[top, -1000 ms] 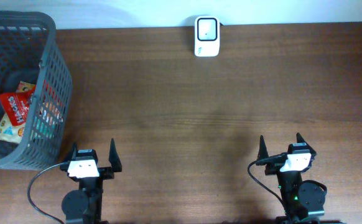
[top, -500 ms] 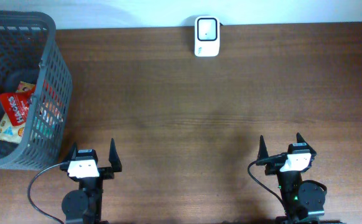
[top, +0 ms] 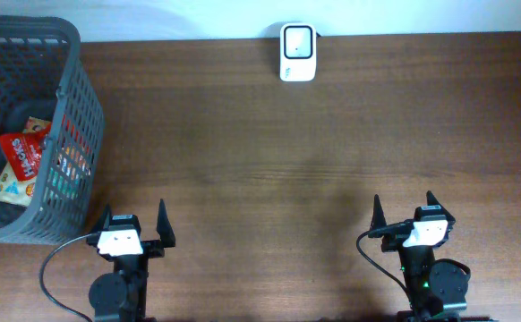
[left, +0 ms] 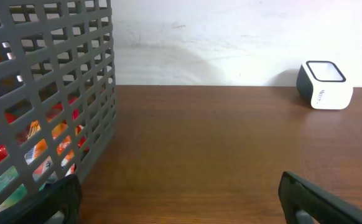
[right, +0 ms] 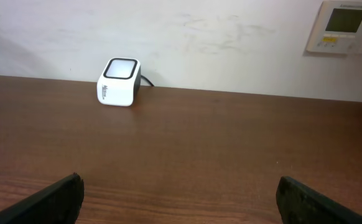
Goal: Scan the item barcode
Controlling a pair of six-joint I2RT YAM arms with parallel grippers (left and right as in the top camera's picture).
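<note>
Several snack packets (top: 21,161) in red, orange and white lie inside a dark grey mesh basket (top: 71,134) at the table's left; through the mesh they show as red and orange patches (left: 19,149). A white barcode scanner (top: 297,52) with a dark-framed pale window stands at the table's far edge, also seen from the wrists (left: 324,86) (right: 119,81). My left gripper (top: 133,224) rests open at the near edge, just right of the basket (left: 56,81), holding nothing. My right gripper (top: 404,213) is open and holds nothing, near the front right.
The brown wooden table (top: 314,161) stretches between the grippers and the scanner. A white wall runs behind it, with a wall control panel (right: 344,26) at the upper right. A cable (top: 59,268) loops beside the left arm's base.
</note>
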